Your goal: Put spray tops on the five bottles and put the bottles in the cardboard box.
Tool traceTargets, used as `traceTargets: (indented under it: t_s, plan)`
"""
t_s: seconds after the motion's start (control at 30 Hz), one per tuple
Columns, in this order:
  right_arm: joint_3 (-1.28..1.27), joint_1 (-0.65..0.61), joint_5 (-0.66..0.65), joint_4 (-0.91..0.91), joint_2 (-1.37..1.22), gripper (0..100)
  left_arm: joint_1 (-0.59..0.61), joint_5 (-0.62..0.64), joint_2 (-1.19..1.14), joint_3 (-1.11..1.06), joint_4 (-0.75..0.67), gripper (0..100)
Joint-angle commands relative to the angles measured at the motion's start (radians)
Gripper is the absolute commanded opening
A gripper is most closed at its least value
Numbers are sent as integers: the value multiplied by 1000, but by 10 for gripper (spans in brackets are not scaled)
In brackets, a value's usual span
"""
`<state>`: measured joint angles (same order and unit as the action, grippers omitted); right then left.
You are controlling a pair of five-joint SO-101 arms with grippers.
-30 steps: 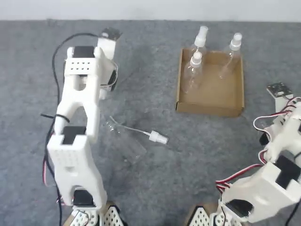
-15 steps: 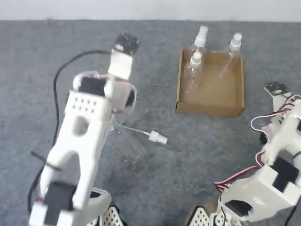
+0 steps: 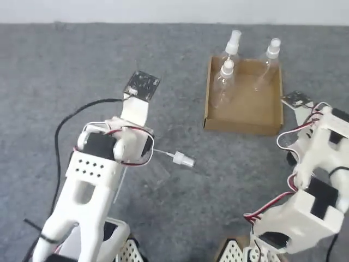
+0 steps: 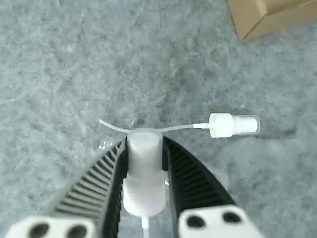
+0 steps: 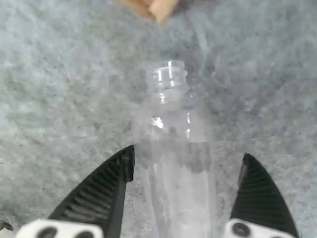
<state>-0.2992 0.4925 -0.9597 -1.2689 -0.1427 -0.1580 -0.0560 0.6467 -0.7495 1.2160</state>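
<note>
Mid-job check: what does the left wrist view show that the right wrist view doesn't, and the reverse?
Left wrist view: the left tool is shut on a white plastic spray top. A second white spray top with a thin dip tube lies on the carpet beyond it.
Right wrist view: the right tool is open, with a clear plastic bottle with a bare neck between its jaws.
Both: the grey carpet and a corner of the brown cardboard box.

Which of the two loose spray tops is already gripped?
The spray top clamped in the left gripper. The other spray top lies free on the table just beyond, its thin dip tube trailing.
</note>
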Motion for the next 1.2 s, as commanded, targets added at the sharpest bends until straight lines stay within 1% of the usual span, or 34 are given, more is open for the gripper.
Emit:
traceTargets:
  t_s: [0.0,0.23,0.3,0.37,0.47,0.6,0.7,0.8,1.0,1.1,1.17]
  plan:
    - [20,61,-6,-13,74,202,-2,11,43,-35,-87,10]
    - [3,162,-3,-4,51,73,5,11,49,-38,-89,10]
    - [5,205,32,7,54,42,5,11,51,-41,-89,10]
    - [5,243,78,38,54,36,5,11,51,-41,-89,10]
    - [5,266,120,62,51,62,2,11,51,-42,-89,10]
    - [6,263,130,59,58,142,5,11,51,-44,-87,10]
    - [18,234,129,58,58,210,5,11,51,-44,-87,10]
    - [55,196,123,18,58,251,5,11,48,-44,-87,10]
    - [180,119,71,-116,51,263,6,11,44,-45,-87,10]
    - [203,111,12,-124,44,263,6,11,48,-58,-92,10]
    - [201,111,-51,-128,44,262,6,9,49,-67,-94,10]
